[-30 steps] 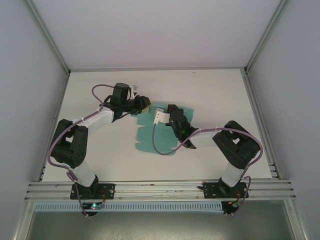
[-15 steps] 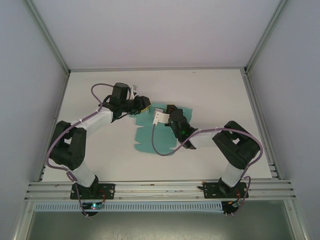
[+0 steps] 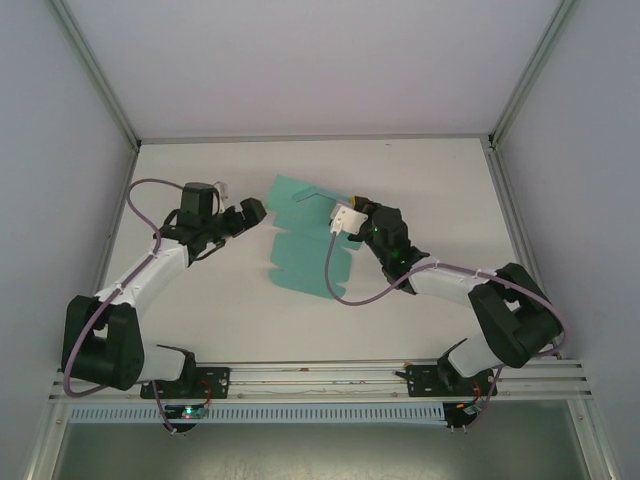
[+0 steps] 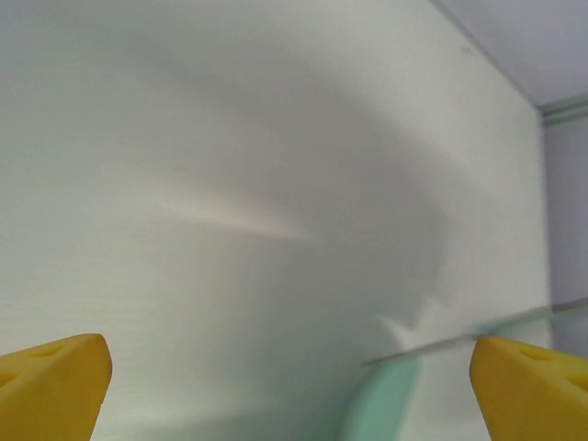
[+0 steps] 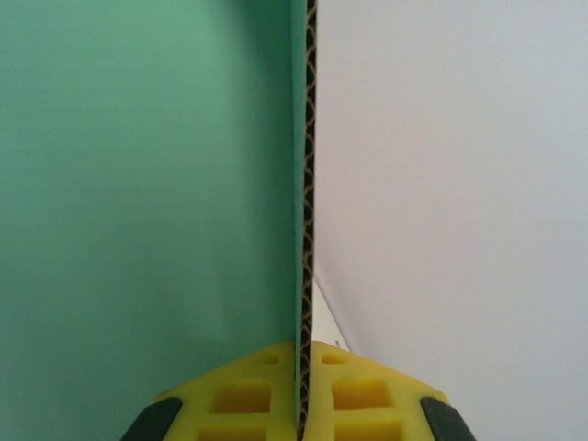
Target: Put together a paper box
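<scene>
**Right gripper pinches a teal card sheet while the left gripper stands open beside it**

Seen from above, a white table [image 3: 440,180] holds the paper box [image 3: 305,262], a flat teal-green die-cut sheet that is not yet folded into a box. It sits near the middle of the table, between the two arms. Its near part lies flat, and its far part is tilted up off the surface.

The right gripper [image 3: 345,217] holds the sheet at the right edge of the raised part. In the right wrist view, the yellow pads [image 5: 243,395] are closed tight on the card's thin corrugated edge. The teal face of the sheet [image 5: 147,184] spreads out to the left of that edge.

The left gripper [image 3: 250,212] hovers just left of the sheet. In the left wrist view, its yellow fingers [image 4: 55,386] are spread wide with nothing between them. Bare table [image 4: 230,138] lies below, and a blurred corner of the teal sheet [image 4: 381,404] shows near the right-hand finger.
</scene>
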`<state>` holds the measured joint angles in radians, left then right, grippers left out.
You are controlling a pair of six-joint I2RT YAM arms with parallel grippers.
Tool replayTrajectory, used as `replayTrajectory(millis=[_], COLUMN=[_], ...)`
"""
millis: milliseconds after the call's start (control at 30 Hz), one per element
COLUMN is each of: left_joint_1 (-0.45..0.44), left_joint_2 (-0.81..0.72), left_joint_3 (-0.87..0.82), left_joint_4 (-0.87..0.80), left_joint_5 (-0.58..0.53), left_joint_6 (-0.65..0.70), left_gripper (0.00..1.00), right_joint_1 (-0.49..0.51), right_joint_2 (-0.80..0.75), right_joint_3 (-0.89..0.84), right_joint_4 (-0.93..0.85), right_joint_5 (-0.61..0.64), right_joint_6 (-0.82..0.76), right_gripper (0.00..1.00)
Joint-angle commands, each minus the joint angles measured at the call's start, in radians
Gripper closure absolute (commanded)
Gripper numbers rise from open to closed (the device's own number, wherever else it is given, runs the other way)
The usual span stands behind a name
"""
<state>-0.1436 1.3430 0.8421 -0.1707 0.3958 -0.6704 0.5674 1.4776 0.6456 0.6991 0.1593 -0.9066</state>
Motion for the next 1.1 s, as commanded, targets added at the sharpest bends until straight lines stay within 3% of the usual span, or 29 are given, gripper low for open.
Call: replayTrajectory(millis=[0, 200, 333, 500, 800, 1067], left_joint_1=[0.013, 0.011, -0.003, -0.052, -0.062, -0.068], left_joint_2=[0.016, 0.091, 0.138, 0.154, 0.182, 0.276], left_joint_3=[-0.044, -0.079, -0.071, -0.104, -0.202, -0.219], left_joint_4=[0.017, 0.267, 0.311, 0.38, 0.712, 0.905], left_joint_5=[-0.009, 0.16, 0.245, 0.35, 0.499, 0.631], left_joint_6=[0.103, 0.137, 0.191, 0.23, 0.063, -0.06], left_gripper=[0.02, 0.14, 0.24, 0.28, 0.31, 0.38], right_joint_1=[-0.018, -0.022, -0.026, -0.049, -0.057, -0.059], right_joint_2=[-0.029, -0.02, -0.013, -0.015, -0.005, -0.005], right_joint_3=[0.008, 0.036, 0.053, 0.073, 0.084, 0.079], right_joint_4=[-0.084, -0.131, -0.128, -0.125, -0.152, -0.131], right_joint_5=[-0.14, -0.171, -0.174, -0.202, -0.198, -0.144], right_joint_6=[0.095, 0.116, 0.138, 0.201, 0.275, 0.287], right_gripper=[1.0, 1.0, 1.0, 1.0, 1.0, 1.0])
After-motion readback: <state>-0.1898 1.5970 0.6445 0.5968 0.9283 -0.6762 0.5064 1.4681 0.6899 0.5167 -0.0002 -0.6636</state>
